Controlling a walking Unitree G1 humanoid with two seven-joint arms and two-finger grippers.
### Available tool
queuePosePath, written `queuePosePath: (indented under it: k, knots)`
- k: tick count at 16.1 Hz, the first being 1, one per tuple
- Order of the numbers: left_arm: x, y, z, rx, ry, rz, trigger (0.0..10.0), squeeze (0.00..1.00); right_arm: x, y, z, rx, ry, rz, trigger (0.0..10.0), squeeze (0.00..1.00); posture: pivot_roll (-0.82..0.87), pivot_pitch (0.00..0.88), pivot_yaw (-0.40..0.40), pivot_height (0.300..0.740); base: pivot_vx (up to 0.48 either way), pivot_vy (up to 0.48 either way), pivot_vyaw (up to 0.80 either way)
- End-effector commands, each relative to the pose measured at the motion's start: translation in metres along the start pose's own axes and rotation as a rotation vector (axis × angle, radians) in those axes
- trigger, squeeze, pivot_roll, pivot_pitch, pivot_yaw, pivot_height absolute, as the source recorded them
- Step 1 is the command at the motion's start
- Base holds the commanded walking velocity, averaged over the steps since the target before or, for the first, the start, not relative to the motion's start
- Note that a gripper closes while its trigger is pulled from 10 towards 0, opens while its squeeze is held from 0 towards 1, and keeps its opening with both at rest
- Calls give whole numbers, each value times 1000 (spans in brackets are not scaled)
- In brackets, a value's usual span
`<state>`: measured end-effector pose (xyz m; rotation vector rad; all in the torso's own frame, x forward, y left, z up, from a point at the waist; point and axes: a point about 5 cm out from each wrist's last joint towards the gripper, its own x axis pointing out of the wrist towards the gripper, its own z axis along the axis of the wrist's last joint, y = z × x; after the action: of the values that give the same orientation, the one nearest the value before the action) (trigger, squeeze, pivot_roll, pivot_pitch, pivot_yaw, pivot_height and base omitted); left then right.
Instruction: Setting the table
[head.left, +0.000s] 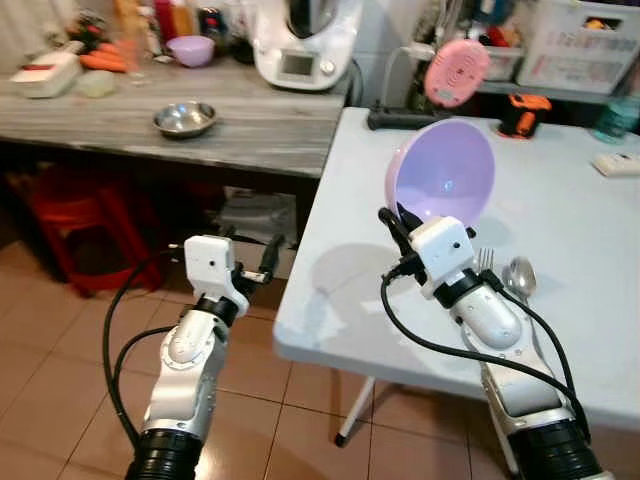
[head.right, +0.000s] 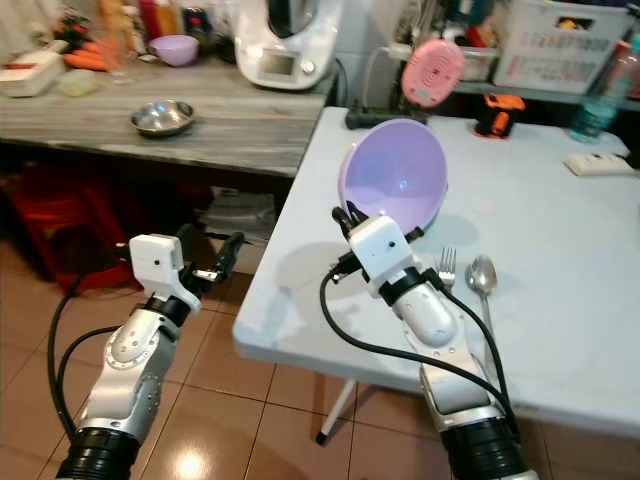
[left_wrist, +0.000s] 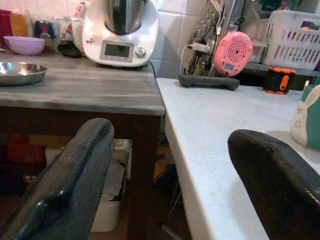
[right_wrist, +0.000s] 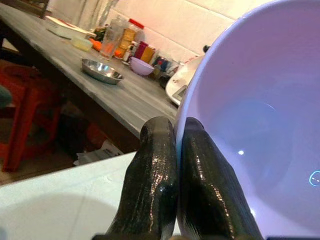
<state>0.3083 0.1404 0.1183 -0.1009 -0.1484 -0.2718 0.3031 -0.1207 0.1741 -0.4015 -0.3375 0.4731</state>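
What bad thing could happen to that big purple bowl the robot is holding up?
The right gripper pinches the round lilac plastic bowl only by its rim, tipped on edge above the white table, so it might slip and fall. Lowered carelessly, it could also knock the metal fork and spoon lying beside the arm.

A bowl (head.left: 441, 172) is held tilted above the table (head.left: 560, 230), left of a fork (head.left: 486, 262) and spoon (head.left: 518, 276); a counter (head.left: 240, 125) adjoins the table's left.
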Motion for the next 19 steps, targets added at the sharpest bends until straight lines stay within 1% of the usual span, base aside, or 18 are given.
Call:
queuePosePath:
  k: [1, 2, 19]
  knots:
    - [3, -2, 2, 5, -8, -11, 10000, 0, -2, -4, 2, -10, 0, -13, 10000, 0, -86, 17, 38, 740, 0, 424, -556]
    - [3, -1, 2, 5, -10, -10, 10000, 0, -3, -4, 2, -8, 2, -16, 10000, 0, -86, 17, 38, 740, 0, 435, -456]
    - [8, 2, 1, 26, -16, 29, 10000, 0, -4, -4, 5, 6, -5, -28, 10000, 0, -89, 14, 44, 740, 0, 437, 0]
